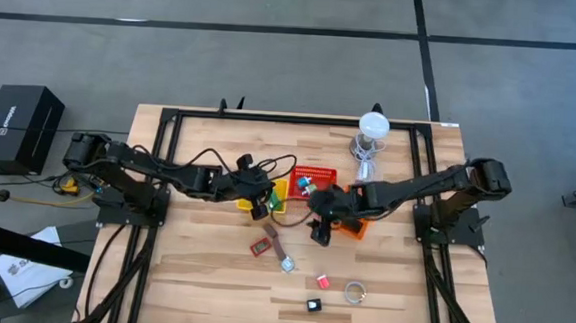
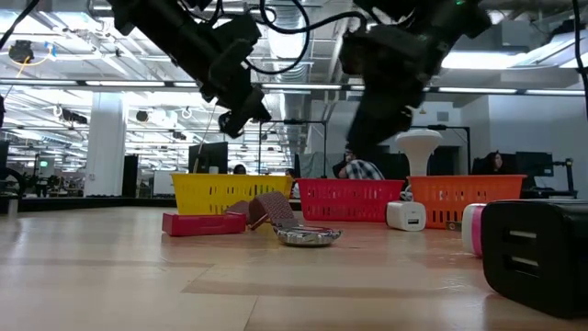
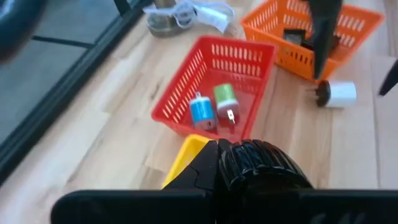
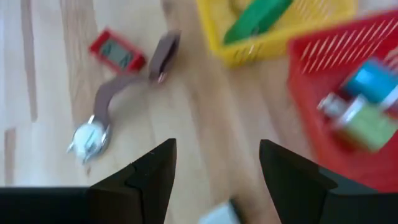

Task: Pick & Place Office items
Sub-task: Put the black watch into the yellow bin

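Right gripper (image 4: 214,165) hangs with fingers spread, empty; a watch (image 4: 99,134) lies just ahead of it. Left gripper (image 1: 258,206) is pressed together above the yellow basket (image 1: 280,193).

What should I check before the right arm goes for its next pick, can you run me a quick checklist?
1. Right gripper empty, fingers apart: ok.
2. Left gripper shut, raised over the yellow basket; whether it holds something: cannot tell.
3. Items left on the table: red flat item, watch with brown strap, pink item, ring, black item: not ok, still to place.
4. White charger lies on the table beside the orange basket, not in it: not ok.
5. Red basket holds the blue and green items: ok.
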